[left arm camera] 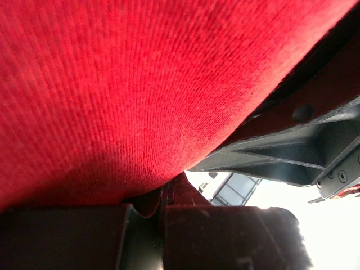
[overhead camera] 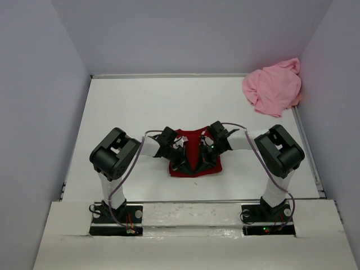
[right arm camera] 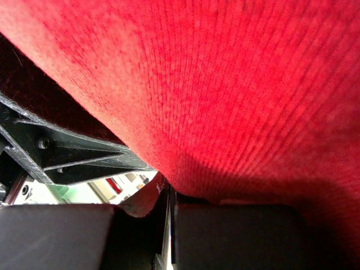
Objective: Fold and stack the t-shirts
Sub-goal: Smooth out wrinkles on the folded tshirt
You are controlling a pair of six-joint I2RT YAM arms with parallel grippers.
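The dark red t-shirt (overhead camera: 215, 167) lies as a small folded patch in the middle of the table, between the two arms. My left gripper (overhead camera: 183, 165) and right gripper (overhead camera: 203, 162) meet over it, tips close together. In the left wrist view the red cloth (left arm camera: 140, 84) fills the frame, and the left gripper (left arm camera: 163, 199) is shut with a fold of it pinched in the seam. The right wrist view shows the same: red cloth (right arm camera: 236, 84) hangs over the right gripper (right arm camera: 169, 197), shut on a flap. The light pink t-shirt (overhead camera: 273, 90) sits crumpled in the far right corner.
The white table (overhead camera: 129, 107) is boxed in by pale walls at the left, back and right. A metal rail (overhead camera: 308, 152) runs along its right edge. Each wrist view shows the other gripper's dark body (left arm camera: 281, 157) (right arm camera: 67, 157) close by.
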